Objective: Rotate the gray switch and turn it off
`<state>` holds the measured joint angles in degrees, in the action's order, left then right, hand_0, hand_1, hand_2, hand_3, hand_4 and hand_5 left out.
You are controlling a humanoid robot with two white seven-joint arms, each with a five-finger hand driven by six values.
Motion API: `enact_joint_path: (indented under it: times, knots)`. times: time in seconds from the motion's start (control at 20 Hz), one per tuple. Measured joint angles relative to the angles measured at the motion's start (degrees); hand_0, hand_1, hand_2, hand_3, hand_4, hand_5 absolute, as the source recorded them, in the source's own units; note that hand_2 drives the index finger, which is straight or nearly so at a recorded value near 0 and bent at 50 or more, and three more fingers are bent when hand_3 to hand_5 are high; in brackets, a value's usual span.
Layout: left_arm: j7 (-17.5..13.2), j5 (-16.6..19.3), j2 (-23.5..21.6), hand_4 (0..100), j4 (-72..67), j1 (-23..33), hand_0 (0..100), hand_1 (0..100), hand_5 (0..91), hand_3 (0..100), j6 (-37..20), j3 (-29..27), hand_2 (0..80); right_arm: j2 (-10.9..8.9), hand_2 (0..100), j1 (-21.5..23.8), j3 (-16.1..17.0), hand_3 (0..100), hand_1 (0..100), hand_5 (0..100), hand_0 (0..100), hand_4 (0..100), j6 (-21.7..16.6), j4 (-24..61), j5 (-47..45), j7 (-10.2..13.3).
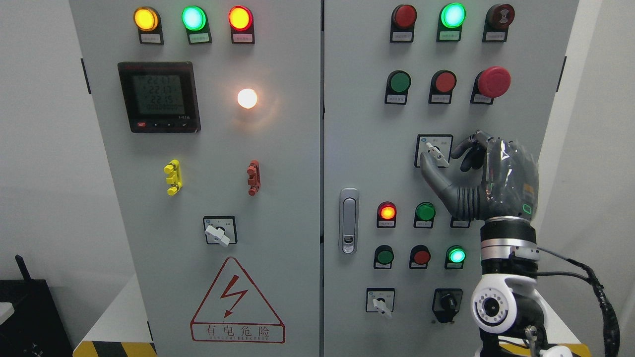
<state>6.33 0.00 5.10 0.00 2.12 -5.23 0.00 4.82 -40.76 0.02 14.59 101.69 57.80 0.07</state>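
the gray switch (434, 152) sits on the right door of the cabinet (347, 124), about mid-height, a small pale lever with a rounded bar shape mounted on a square white plate framed in black; its lever is tilted, pointing down to the right. the right hand (454, 156) is raised in front of it, dark and glossy with ribbed, segmented fingers (469, 146), the thumb stretched up to the left so its tip lies at the lower left of the lever, the other fingers curled in from the right and close beside it; whether they actually pinch the lever cannot be told. the palm faces the panel, the wrist is upright, with a metal cuff and a round white joint below, and black cables loop off to the right. around the switch the painted metal door carries round red and green push buttons, a red mushroom button (493, 82) above right, and a lit green lamp (453, 15) at the top. a silver door handle (349, 220) lies to the left, near the seam.
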Motion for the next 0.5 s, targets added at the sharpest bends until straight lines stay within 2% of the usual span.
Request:
enact_joint_path:
  times: [0.35,0.5]
  knots:
    - [0.1,0.0,0.0,0,0.0,0.0,12,39,0.0,0,0.0,0.0,0.0,0.0,62,-0.2,0.0,84,41,99,10,82,0.0,-0.2,0.4,0.0]
    - [0.1,0.0,0.0,0,0.0,0.0,12,39,0.0,0,0.0,0.0,0.0,0.0,62,-0.3,0.0,84,40,99,13,82,0.0,-0.3,0.5,0.0]
